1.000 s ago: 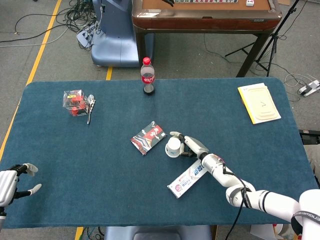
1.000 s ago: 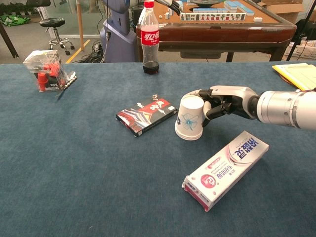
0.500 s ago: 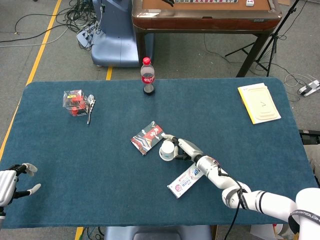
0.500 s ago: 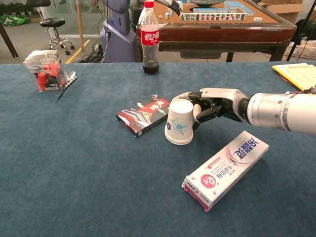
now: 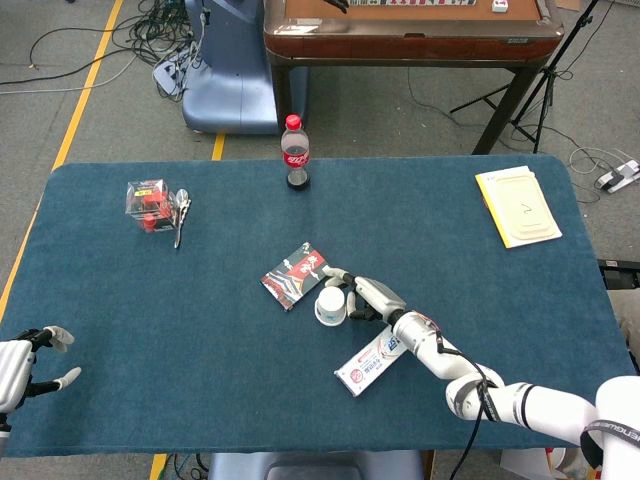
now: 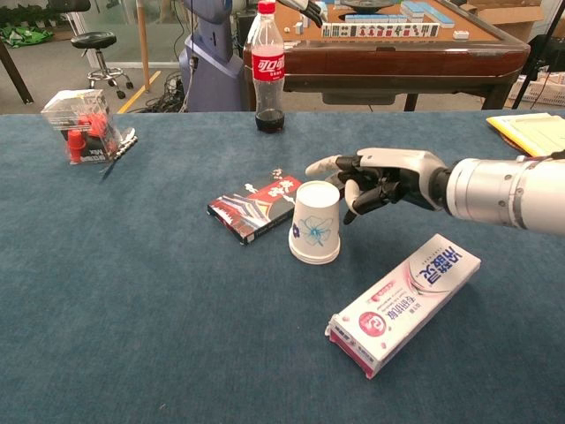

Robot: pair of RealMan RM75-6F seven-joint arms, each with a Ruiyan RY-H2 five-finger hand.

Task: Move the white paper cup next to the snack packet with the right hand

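Now, head view: the white paper cup (image 5: 331, 306) sits upside down on the blue worktop (image 5: 150, 330), just beside the snack packet (image 5: 296, 274), at the packet's lower right corner. The right robot hand (image 5: 367, 298) lies just right of the cup w/ fingers spread, nothing in them; contact w/ the cup can't be told from here. A toothpaste box (image 5: 375, 361) lies near the cup, to its lower right, under the forearm. Far left of the cup, at the worktop edge, the left robot hand (image 5: 22, 366) hovers w/ fingers apart, holding nothing. A cola bottle (image 5: 295, 152) stands well beyond the cup at the far edge; a clear box w/ red bits (image 5: 150, 203) is far off to its upper left, a yellow pad (image 5: 517, 205) to its upper right.

Chest view: cup (image 6: 316, 223) stands rim down, its base edge touching or overlapping the packet (image 6: 261, 205). Right robot hand (image 6: 380, 178) hovers just right of the cup's top, fingers loose and parted, gripping nothing; a narrow gap seems to show between fingertips and cup. Toothpaste box (image 6: 404, 300) lies near the cup, lower right. Bottle (image 6: 268, 68) stands behind the cup.
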